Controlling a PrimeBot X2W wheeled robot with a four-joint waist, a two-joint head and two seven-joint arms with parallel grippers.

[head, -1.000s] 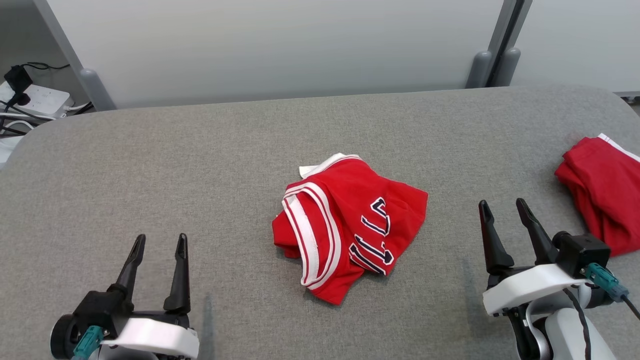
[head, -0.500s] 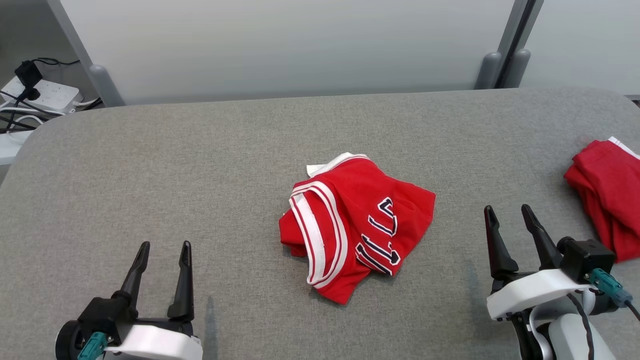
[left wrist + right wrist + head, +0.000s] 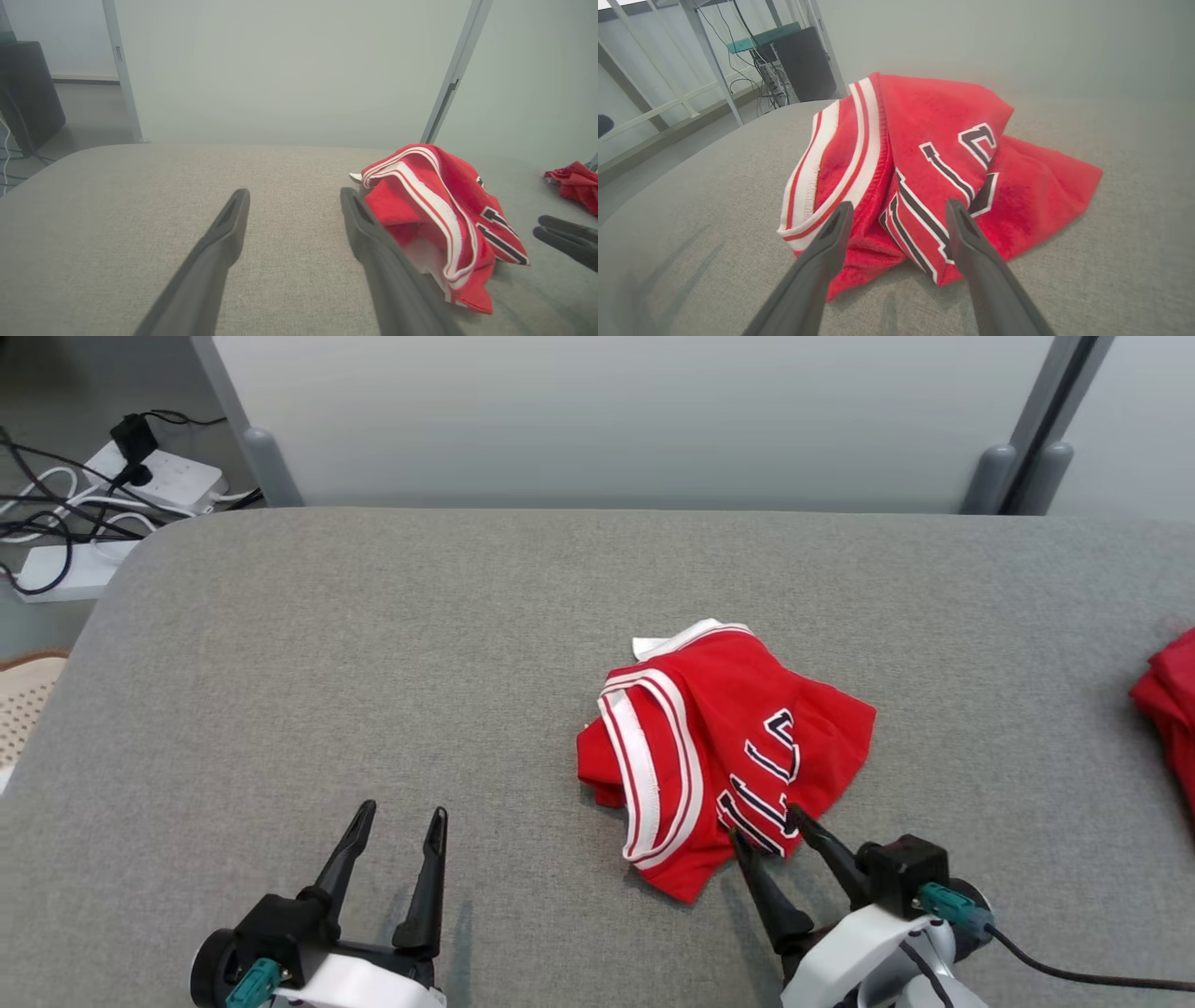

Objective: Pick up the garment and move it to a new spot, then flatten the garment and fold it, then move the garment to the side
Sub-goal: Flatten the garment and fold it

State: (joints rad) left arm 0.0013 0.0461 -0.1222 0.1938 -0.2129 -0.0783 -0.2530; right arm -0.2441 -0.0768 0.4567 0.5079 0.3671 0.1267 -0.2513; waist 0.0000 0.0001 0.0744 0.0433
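Note:
A crumpled red garment (image 3: 724, 747) with white-striped trim and dark lettering lies on the grey padded table (image 3: 373, 663), right of centre. My right gripper (image 3: 767, 826) is open at the garment's near edge, its fingertips straddling the lettered fold (image 3: 924, 205). My left gripper (image 3: 401, 817) is open over bare table to the garment's left, nothing between its fingers (image 3: 233, 219). The left wrist view has the garment (image 3: 434, 210) just right of its right finger.
A second red garment (image 3: 1167, 700) lies at the table's right edge. Power strips and cables (image 3: 103, 495) sit on the floor beyond the far left corner. A pale partition wall (image 3: 607, 420) stands behind the table.
The head camera has turned, shifting the scene rightward. My right gripper has moved left and down to the garment's near edge. The left gripper keeps its open pose.

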